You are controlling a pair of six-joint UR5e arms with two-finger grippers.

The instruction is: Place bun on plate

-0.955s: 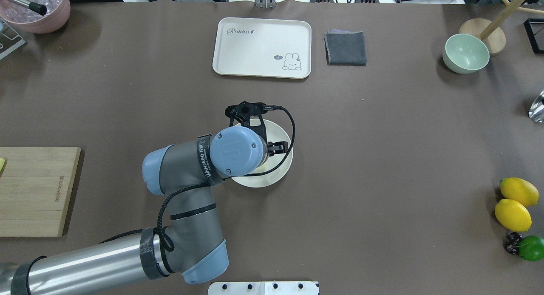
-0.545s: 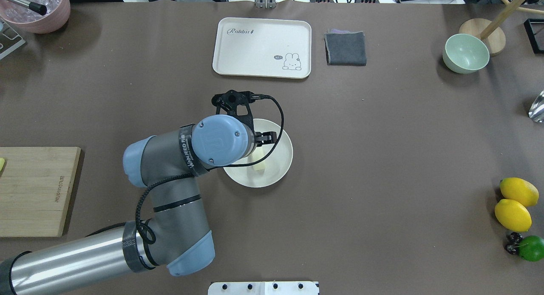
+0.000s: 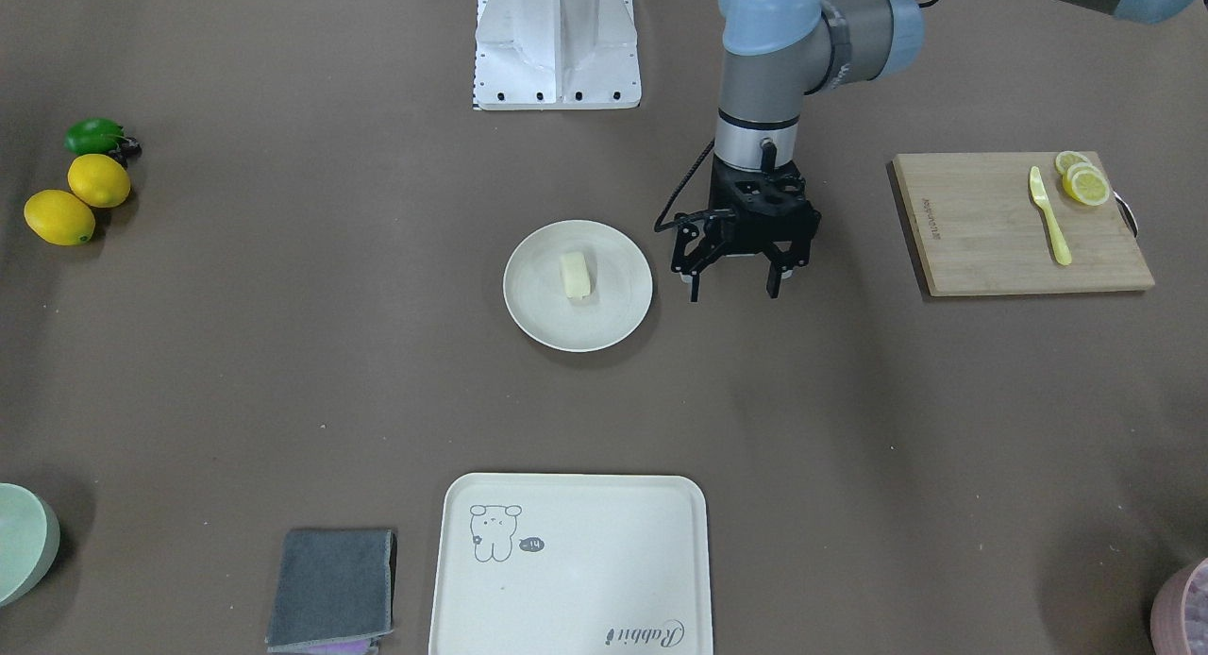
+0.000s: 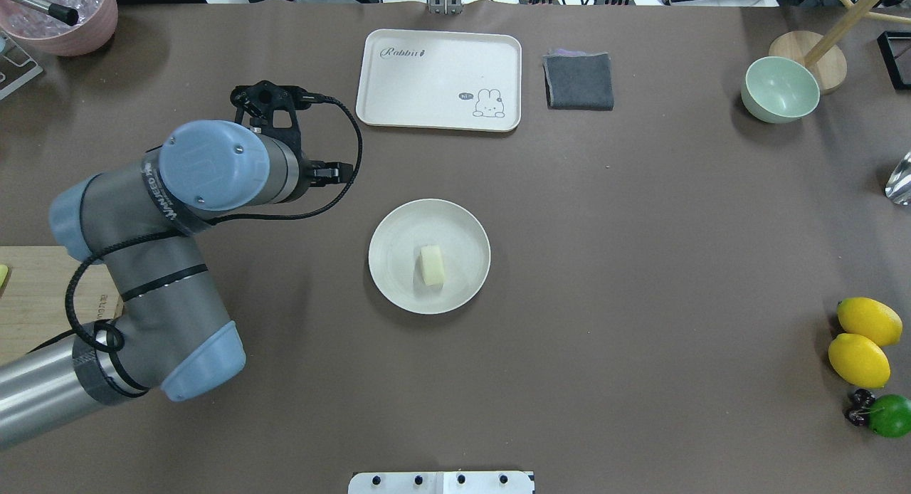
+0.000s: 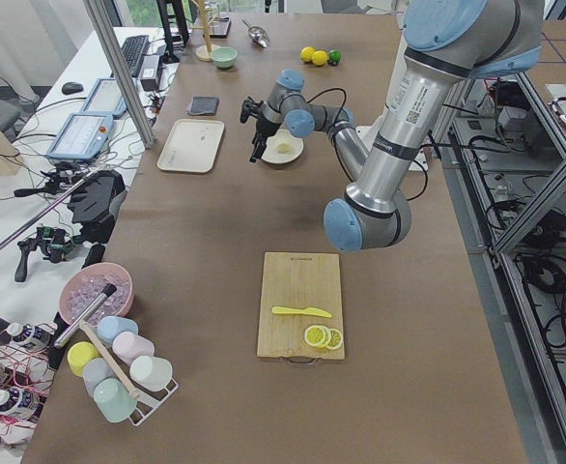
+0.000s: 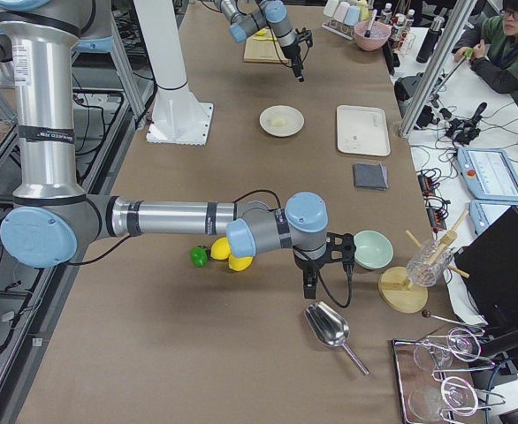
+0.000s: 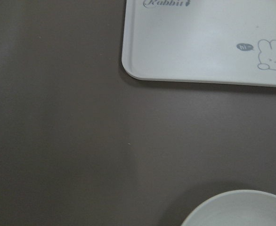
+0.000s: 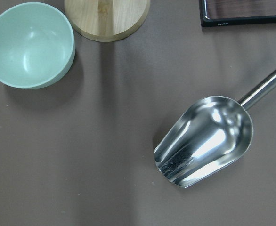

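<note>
The bun [image 4: 431,265], a small pale cream block, lies near the middle of the round cream-white plate [image 4: 388,227]. Nothing touches it. The front-facing view shows the same bun [image 3: 575,276] on the plate [image 3: 533,310]. There my left gripper [image 3: 734,290] hangs open and empty over bare table just beside the plate. From overhead the wrist covers most of that gripper. The left wrist view catches only the plate's rim [image 7: 237,207]. My right gripper [image 6: 327,269] shows only in the exterior right view, near the green bowl, and it is open.
A cream tray [image 4: 438,80] and a grey cloth [image 4: 578,80] lie at the far side. A green bowl [image 4: 780,88], a metal scoop [image 8: 204,141] and lemons [image 4: 861,337] sit at the right end. A cutting board [image 3: 1019,223] with lemon slices is at the left end.
My left arm has pulled away from above the plate, to the left and toward the far side. The bun, half hidden before, now lies fully in view on the plate.
</note>
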